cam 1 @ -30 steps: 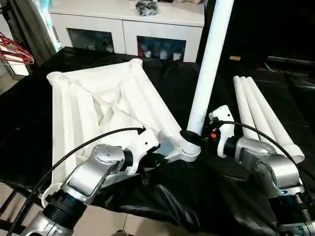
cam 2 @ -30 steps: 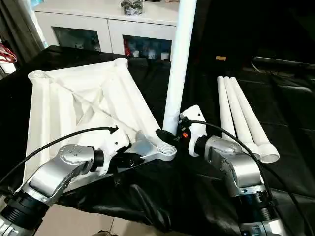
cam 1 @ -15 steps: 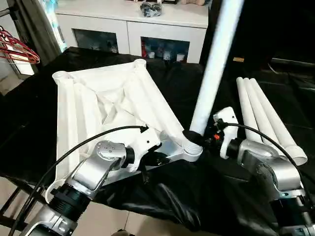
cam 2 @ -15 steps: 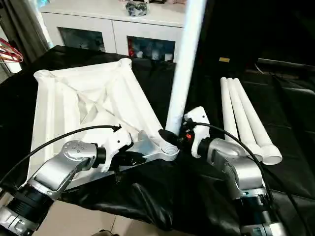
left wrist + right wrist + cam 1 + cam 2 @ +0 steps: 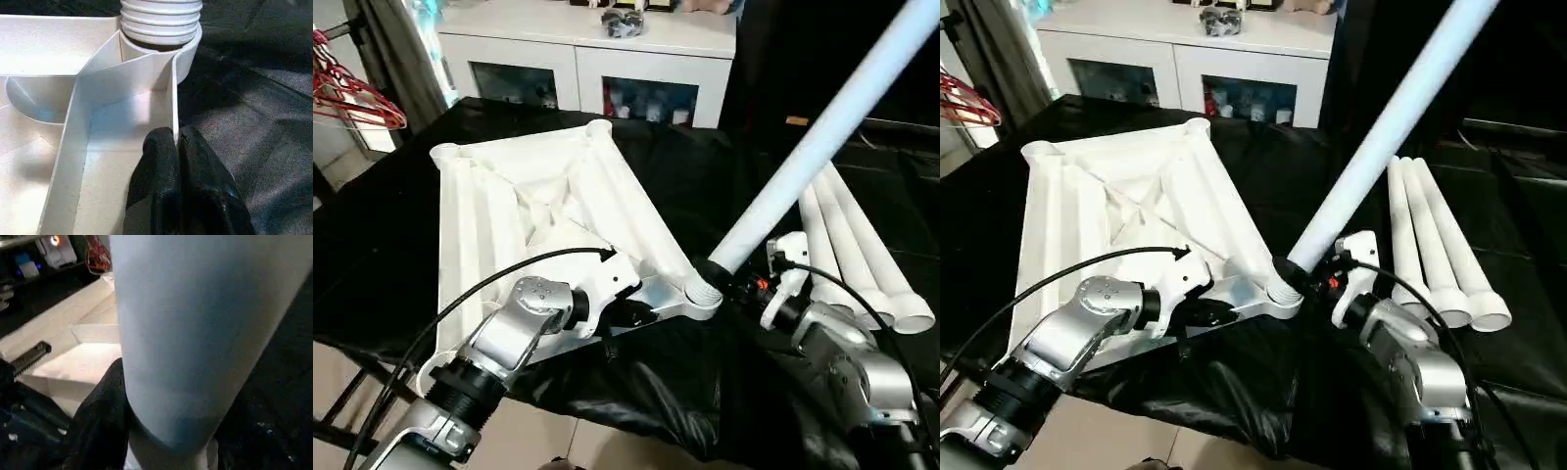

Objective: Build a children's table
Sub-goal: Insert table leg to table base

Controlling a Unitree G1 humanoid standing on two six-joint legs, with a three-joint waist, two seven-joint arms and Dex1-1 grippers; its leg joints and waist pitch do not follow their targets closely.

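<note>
Right gripper (image 5: 736,279) holds the leg (image 5: 813,147) near its threaded base, black fingers (image 5: 100,426) wrapped round the tube. Leg's lower end sits at the near corner socket (image 5: 703,294) of the table top (image 5: 538,206), threads still showing above the rim, so not fully seated by my read. Long axis tilts hard, running from the socket up toward 2 o'clock in the head view, well off vertical.

Left gripper (image 5: 177,183) is clamped narrow on a thin upright rib (image 5: 173,93) of the top's underside, just short of that same socket, steadying the top. Socket lies straight ahead of the left fingers, at 12 o'clock in line with the rib.

Top lies upside down on the black cloth (image 5: 705,392), ribbed side up, far corners at about 10 and 12 o'clock. Three spare legs (image 5: 862,255) lie side by side on the cloth at 3 o'clock of the socket, just behind the right gripper, long axes running toward 11 o'clock.

Key relation: the leg leans away from the socket's axis toward the right arm's side. Right arm is the one on it; next move likely needs the leg brought upright over the socket before pushing or twisting down. Risk: jammed thread if driven in at a slant.

White cabinet (image 5: 587,59) stands behind, at 12 o'clock.
</note>
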